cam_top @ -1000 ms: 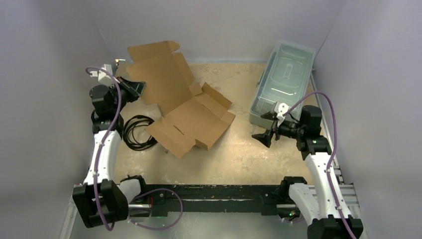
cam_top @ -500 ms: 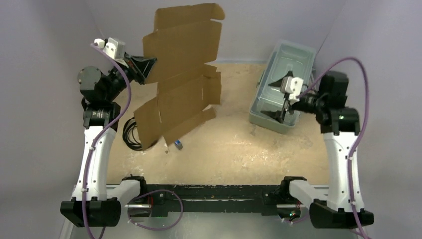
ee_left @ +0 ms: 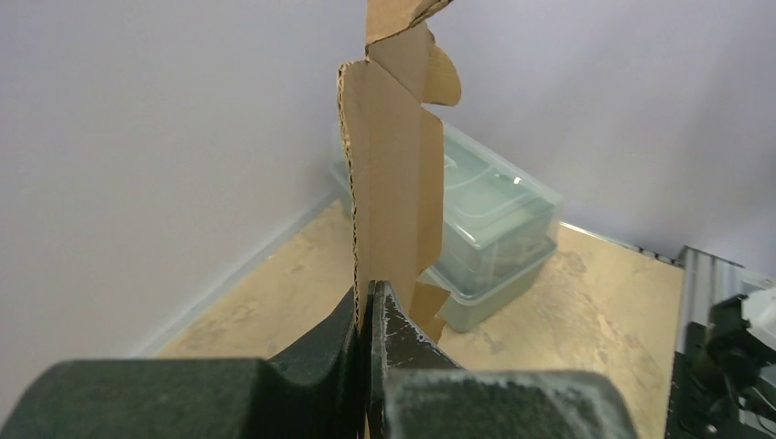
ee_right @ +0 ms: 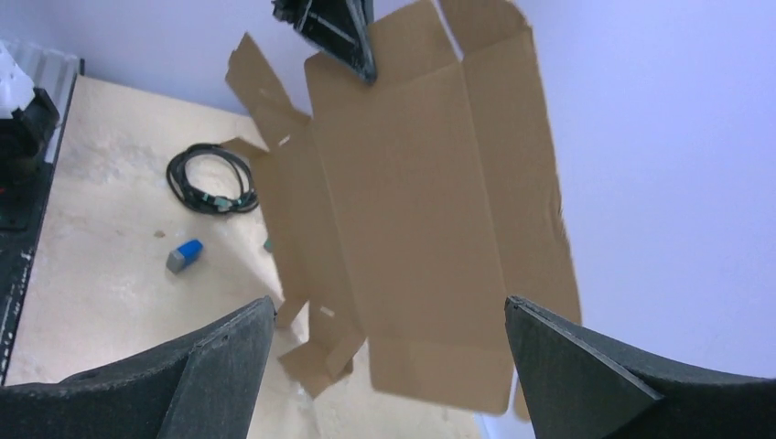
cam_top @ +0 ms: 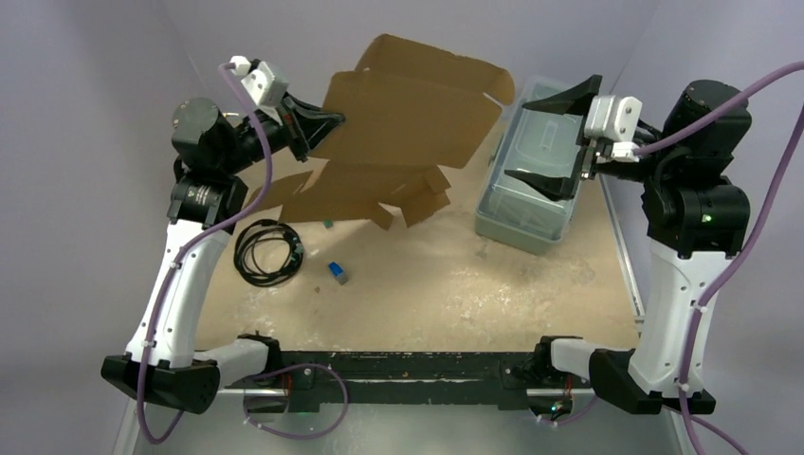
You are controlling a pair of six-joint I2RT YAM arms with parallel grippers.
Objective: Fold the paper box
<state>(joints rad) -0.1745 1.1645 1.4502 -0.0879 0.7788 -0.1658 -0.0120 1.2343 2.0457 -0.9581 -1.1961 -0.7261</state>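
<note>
The left tool [cam_top: 325,125] is pinched tight on one edge of the paper box [cam_top: 417,104], holding it up in the air above the surface [cam_top: 455,284], probably so the right tool [cam_top: 555,142], wide apart and empty, can grab the other side.

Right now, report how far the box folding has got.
Done: the paper box is picked up and held on edge. In hand: the left tool is shut on its rim; the right tool is open, facing the sheet without touching it. Left: every fold; the sheet is largely flat, no walls formed.
</note>
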